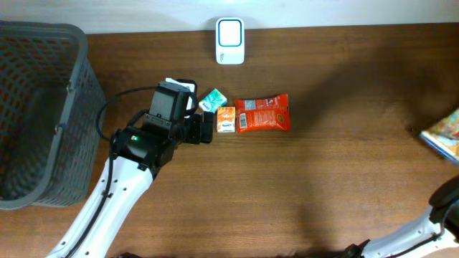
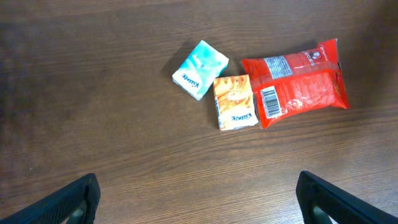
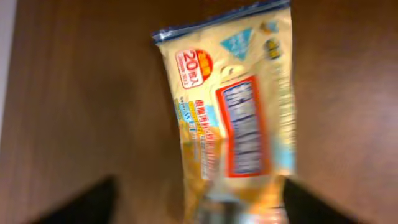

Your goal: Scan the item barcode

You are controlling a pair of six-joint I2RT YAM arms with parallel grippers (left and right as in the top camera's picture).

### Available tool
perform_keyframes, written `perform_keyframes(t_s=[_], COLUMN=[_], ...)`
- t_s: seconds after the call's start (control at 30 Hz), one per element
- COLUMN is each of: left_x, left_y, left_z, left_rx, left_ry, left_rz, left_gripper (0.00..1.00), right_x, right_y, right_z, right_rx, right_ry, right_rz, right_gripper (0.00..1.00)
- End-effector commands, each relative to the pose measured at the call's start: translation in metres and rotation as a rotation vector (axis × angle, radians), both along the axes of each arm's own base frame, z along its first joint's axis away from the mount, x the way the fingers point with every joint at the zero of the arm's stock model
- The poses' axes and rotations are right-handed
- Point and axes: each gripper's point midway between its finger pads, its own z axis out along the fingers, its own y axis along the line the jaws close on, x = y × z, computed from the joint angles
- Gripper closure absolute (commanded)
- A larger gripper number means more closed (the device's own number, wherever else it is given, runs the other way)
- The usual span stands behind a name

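Brown table [image 1: 323, 179]: red packet [image 1: 262, 113] central, well apart from left-edge basket [image 1: 75, 122].

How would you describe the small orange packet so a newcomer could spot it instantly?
From the white device at the far edge of the table, look toward the near side to three clustered packets. The orange packet is the middle one, between the teal packet and the larger red bag, and the only orange one.

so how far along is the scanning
Done: nothing visibly; the red packet, orange pack and teal pack lie apart from the white scanner. In hand: nothing; the left gripper hangs open near them, the right gripper open over the yellow pack. Left: grasp an item, scan it.
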Motion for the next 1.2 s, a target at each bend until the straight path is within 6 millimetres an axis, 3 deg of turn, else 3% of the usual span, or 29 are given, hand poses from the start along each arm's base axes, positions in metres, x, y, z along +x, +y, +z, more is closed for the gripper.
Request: perform_keyframes(t_s=[0.0, 0.1, 0.13, 0.27, 0.37, 0.43, 0.6, 0.7, 0.8, 0.9, 1.03, 1.1, 1.13, 1.17], left_x=[0.000, 0.000, 0.000, 0.000, 0.000, 0.000, 0.000, 0.000, 0.000, 0.000, 0.000, 0.000, 0.000, 0.000], left_y=[-0.003, -0.003, -0.003, -0.003, -0.003, -0.003, -0.003, -0.003, -0.003, -0.003, -0.003, -0.003, -0.003, -0.003], left_z=[0.002, 0.002, 0.002, 0.002, 0.002, 0.002, 0.002, 0.002, 0.002, 0.002, 0.002, 0.002, 0.002, 0.002], left_rx=[-0.011, -0.011, -0.011, -0.011, -0.011, -0.011, -0.011, -0.011, -0.011, -0.011, -0.011, -0.011, -0.011, -0.011], left_ry=[-0.002, -0.002, -0.002, -0.002, -0.002, -0.002, -0.002, -0.002, -0.002, -0.002, -0.002, -0.002, -0.002, -0.002], left_rz=[-0.007, -0.007, -0.007, -0.007, -0.007, -0.007, -0.007, -0.007, -0.007, -0.007, -0.007, -0.007, -0.007, -0.007], left_gripper=[0.01, 0.01, 0.01, 0.01, 0.01, 0.01, 0.01, 0.01, 0.01, 0.01, 0.01, 0.01, 0.01, 0.01], right_x=[0.006, 0.042, 0.059, 0.086, 0.098, 0.105, 0.103, 0.092, 0.085, 0.084, 0.084, 0.090, 0.104, 0.113], right_y=[0.019, 0.070, 0.102, 0.204, 0.303, 0.352, 0.438, 0.470, 0.490, 0.499, 0.497, 0.494, 0.497, 0.499], right_z=[-0.006, -0.002, 0.000, -0.008, -0.017, -0.022, -0.044, -0.071, -0.087, -0.087, -0.089, -0.088, -0.085, -0.082], right_rx=[0.042, 0.146, 0.173, 0.204, 0.224, 0.154, 0.019, 0.053, 0.119, 0.118, 0.084, 0.051, 0.010, -0.008], right_ry=[0.008, -0.078, -0.105, -0.027, 0.034, 0.051, 0.181, 0.282, 0.319, 0.316, 0.325, 0.313, 0.256, 0.216], right_rz=[0.053, 0.243, 0.385, 0.716, 0.963, 1.144, 1.338, 1.262, 1.171, 1.178, 1.217, 1.212, 1.249, 1.254], right_gripper=[0.01, 0.01, 0.01, 0.01, 0.01, 0.01, 0.01, 0.02, 0.01, 0.01, 0.01, 0.18, 0.40, 0.43])
